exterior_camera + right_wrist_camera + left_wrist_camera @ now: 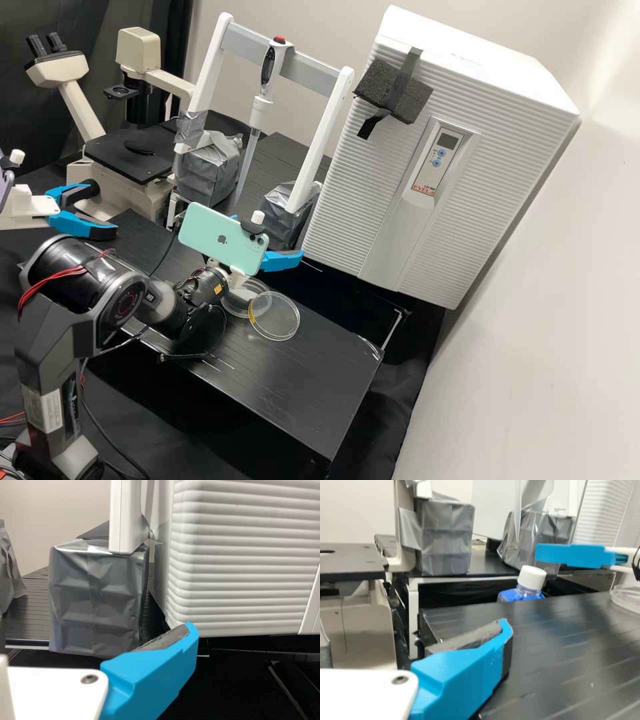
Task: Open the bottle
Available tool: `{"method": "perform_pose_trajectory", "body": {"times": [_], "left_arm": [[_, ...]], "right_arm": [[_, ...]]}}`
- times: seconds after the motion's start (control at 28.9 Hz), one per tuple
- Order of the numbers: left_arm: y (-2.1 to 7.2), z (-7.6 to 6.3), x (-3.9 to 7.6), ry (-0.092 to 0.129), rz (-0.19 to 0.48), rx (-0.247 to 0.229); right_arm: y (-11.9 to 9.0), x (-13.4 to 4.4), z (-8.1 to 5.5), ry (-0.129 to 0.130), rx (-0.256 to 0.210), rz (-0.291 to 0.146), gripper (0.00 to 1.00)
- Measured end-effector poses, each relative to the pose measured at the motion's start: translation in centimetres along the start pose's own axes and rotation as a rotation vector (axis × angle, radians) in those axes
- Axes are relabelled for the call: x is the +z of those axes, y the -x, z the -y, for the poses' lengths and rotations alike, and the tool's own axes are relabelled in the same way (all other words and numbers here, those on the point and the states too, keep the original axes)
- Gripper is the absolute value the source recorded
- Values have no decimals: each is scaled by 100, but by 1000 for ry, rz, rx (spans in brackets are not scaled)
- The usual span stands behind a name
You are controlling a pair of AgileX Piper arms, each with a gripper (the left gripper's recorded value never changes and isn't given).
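Note:
The bottle (521, 591) is small and clear with a blue label and a white cap (530, 577). It stands upright beyond the far edge of the black platform (570, 645). In the high view it is hidden behind a mint phone (223, 239) mounted on the right arm. My left gripper (77, 210) is open at the bench's left side, well short of the bottle, with one finger (465, 670) low over the platform. My right gripper stands open close beside the bottle, one blue finger (283, 260) past the phone, that finger (575, 555) level with the cap.
Two clear petri dishes (273, 315) lie on the platform near the right arm. A pipette (263, 87) hangs in a white stand on foil-wrapped bases (207, 167). A large white ribbed machine (433, 153) stands at right, a microscope (127, 153) at back left.

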Motion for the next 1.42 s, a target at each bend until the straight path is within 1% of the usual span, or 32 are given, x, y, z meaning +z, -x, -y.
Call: {"method": "perform_pose_trajectory", "body": {"times": [0.62,0.73,0.79,0.83,0.86,0.9,0.97,1.04,1.11,1.14,1.21,1.35,1.42], "left_arm": [[0,0,0,0,0,0],[0,0,0,0,0,0],[0,0,0,0,0,0],[0,0,0,0,0,0],[0,0,0,0,0,0],[0,0,0,0,0,0],[0,0,0,0,0,0],[-9,-8,6,-1,3,3],[-12,-12,7,-1,3,5],[-16,-16,8,-1,4,7],[-16,-16,8,-1,4,7],[-16,-16,8,-1,4,7],[-16,-16,8,-1,4,7]], "right_arm": [[2,-4,-5,0,2,-1,100],[66,-30,-33,0,9,-8,100],[126,-67,-70,-10,19,-21,100],[160,-97,-90,-20,24,-32,100],[213,-149,-96,-35,27,-54,100],[242,-179,-91,-42,26,-69,100],[279,-265,-50,-35,7,-111,100],[292,-327,0,-38,-10,-136,100],[302,-376,50,-34,-32,-157,100],[316,-405,95,-34,-50,-168,100],[324,-427,135,-33,-66,-177,100],[330,-402,217,-32,-97,-166,100],[343,-391,278,-31,-121,-162,100]]}}
